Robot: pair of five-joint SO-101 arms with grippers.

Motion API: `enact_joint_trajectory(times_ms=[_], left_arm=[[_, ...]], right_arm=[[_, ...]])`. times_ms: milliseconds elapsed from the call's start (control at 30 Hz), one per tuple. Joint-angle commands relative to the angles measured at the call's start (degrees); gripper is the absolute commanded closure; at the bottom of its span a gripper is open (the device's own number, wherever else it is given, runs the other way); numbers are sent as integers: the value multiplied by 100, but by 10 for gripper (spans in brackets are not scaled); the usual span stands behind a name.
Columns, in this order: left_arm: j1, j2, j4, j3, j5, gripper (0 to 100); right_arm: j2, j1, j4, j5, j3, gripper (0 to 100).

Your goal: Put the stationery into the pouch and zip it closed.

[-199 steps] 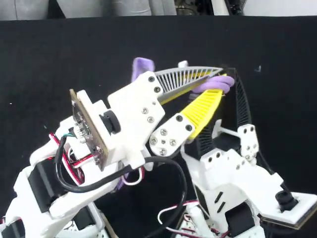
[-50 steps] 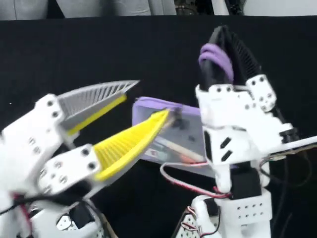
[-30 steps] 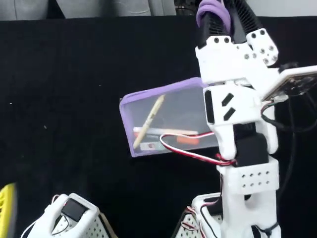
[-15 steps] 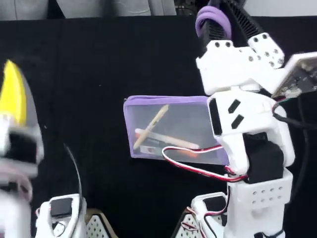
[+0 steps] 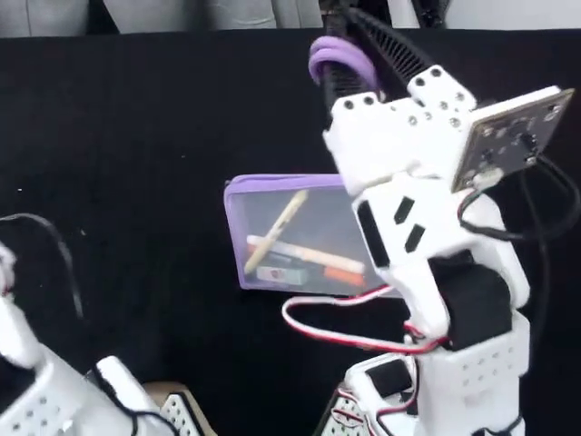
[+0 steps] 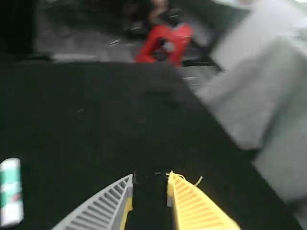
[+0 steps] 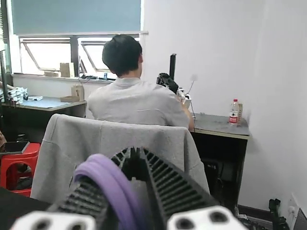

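Left pincer [image 6: 149, 178] swung away, parted; right pincer [image 7: 136, 154] clenched, its arm [image 5: 408, 227] covering pouch [image 5: 259, 204] end.

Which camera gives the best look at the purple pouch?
The high view. It looks down on the pouch lying flat on the table, with the stationery visible through its clear side. The left wrist view faces the table's far edge, and the right wrist view faces the room behind.

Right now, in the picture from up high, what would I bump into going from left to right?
A white arm at the bottom left → the purple pouch, with a pencil inside → the right arm, covering the pouch's right end.
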Motion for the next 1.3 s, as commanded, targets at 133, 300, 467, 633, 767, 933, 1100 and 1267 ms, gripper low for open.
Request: enact_joint_trajectory(times_ms=[133,300,467,633,767,933,1100,1267], left_arm=[[-1051,-18,-686,1938,527,869],[-2105,-18,-2022,3196,571,792],[-2651,44,-3640,4523,554,701],[-2651,53,-4800,5560,545,701],[-2651,343,-4642,5305,545,701],[-2659,1811,-3684,3609,167,701],[-3116,3947,-2787,1877,167,701],[-3354,5705,-2532,936,167,701]], right_arm=[[22,-334,633,176,-822,987],[31,-484,633,176,-796,987],[40,-738,642,185,-734,987],[40,-888,624,185,-655,987],[40,-923,633,185,-646,987],[251,-923,633,185,-673,987],[725,-923,571,185,-804,987],[1138,-923,633,185,-1033,987]])
